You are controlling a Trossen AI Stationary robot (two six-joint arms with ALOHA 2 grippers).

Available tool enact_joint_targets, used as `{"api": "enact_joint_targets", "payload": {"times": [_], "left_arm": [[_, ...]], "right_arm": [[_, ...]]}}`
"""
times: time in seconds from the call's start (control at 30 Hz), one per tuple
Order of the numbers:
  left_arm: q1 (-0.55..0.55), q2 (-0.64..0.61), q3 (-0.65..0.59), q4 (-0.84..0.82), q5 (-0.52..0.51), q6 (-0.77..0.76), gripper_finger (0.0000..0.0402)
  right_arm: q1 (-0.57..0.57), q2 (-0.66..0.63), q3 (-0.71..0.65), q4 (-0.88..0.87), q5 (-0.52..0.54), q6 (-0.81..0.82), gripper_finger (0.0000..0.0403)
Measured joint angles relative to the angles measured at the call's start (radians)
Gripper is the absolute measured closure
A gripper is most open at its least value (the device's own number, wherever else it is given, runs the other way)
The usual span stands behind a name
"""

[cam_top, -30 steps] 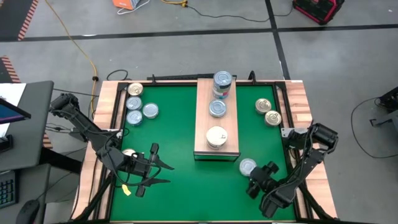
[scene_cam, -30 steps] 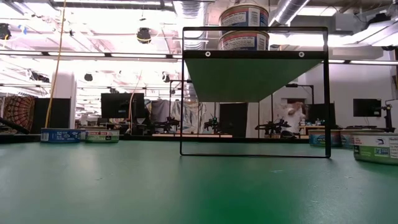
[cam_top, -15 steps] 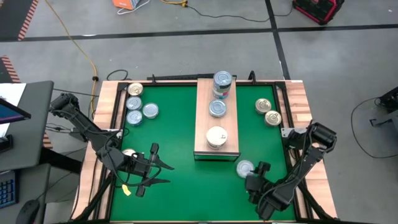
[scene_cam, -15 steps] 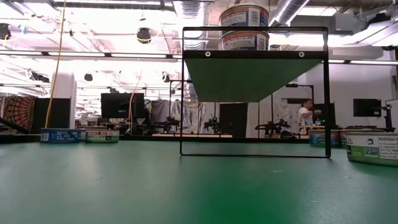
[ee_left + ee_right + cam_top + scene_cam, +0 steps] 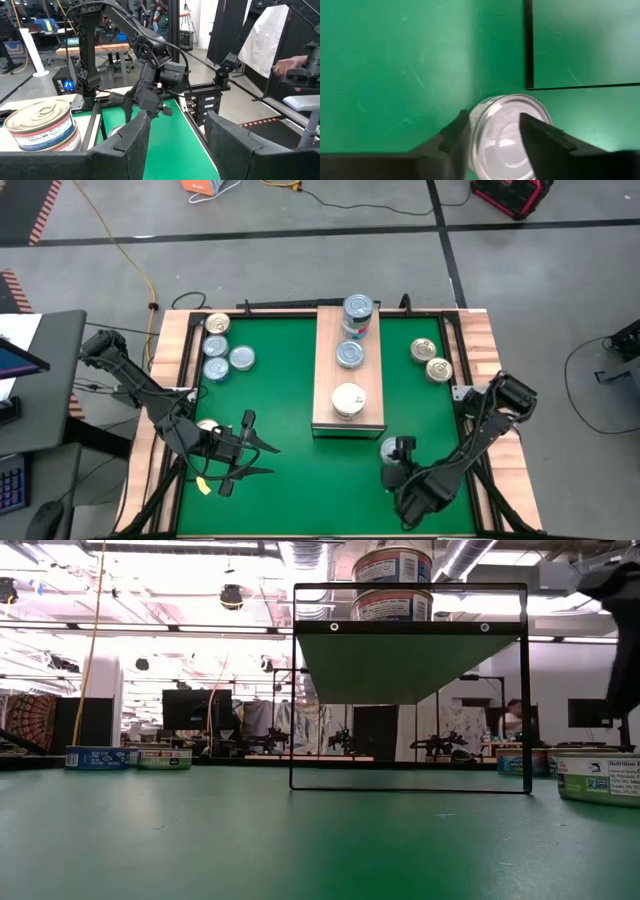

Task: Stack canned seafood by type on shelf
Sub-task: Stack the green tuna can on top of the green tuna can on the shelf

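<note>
Floor: we note grey concrete (image 5: pixel 300 260) crossed by dark lines; yellow cable (image 5: pixel 125 255) trailing | Ceiling: bright strip lights (image 5: pixel 180 565), ducting | Furniture: desk (image 5: pixel 45 380) at left; workbenches (image 5: pixel 250 745) and monitors beyond.

Two slim matte-black jointed arms, round housings at the joints, thin black cables along the links. Yellow tag near the left gripper (image 5: pixel 240 458). Broad, flat, dark fingers (image 5: pixel 544 142) on the right gripper (image 5: pixel 492 137).

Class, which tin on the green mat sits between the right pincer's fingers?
The silver-topped tin just off the wooden shelf's near corner; every other tin lies clear of the right pincer.
</note>
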Motion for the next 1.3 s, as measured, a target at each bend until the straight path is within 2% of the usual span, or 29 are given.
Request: {"api": "enact_joint_targets", "payload": {"times": [0.2, 0.33, 0.43, 0.63, 0.77, 0.9, 1.0, 1.13, 1.3], "left_arm": [[0.0, 0.0, 0.0, 0.0, 0.0, 0.0, 0.0222], [0.0, 0.0, 0.0, 0.0, 0.0, -0.001, 0.0222], [0.0, 0.0, 0.0, 0.0, 0.0, -0.001, 0.0222], [0.0, 0.0, 0.0, 0.0, 0.0, -0.003, 0.0222], [0.0, 0.0, 0.0, 0.0, 0.0, -0.01, 0.0222], [0.0, 0.0, 0.0, 0.0, 0.0, -0.011, 0.0222], [0.0, 0.001, 0.0, 0.0, 0.0, -0.011, 0.0222], [0.0, 0.001, 0.0, 0.0, 0.0, -0.011, 0.0222], [0.003, 0.001, 0.0, 0.001, -0.026, 0.01, 0.0222]], "right_arm": [[-0.017, 0.0, 0.0, -0.025, -0.053, 0.0, 0.0294], [-0.035, -0.019, -0.001, -0.171, -0.057, 0.22, 0.0335], [-0.042, -0.051, 0.0, -0.217, -0.058, 0.318, 0.0344], [-0.058, -0.174, -0.053, -0.195, -0.083, 0.352, 0.0338], [-0.09, -0.336, -0.207, -0.027, -0.12, 0.369, 0.0328], [-0.15, -0.495, -0.382, 0.157, -0.207, 0.337, 0.0313], [-0.195, -0.577, -0.467, 0.216, -0.267, 0.296, 0.0294], [-0.249, -0.647, -0.517, 0.236, -0.308, 0.245, 0.0259], [-0.354, -0.66, -0.544, 0.271, -0.437, 0.162, 0.023]]}}
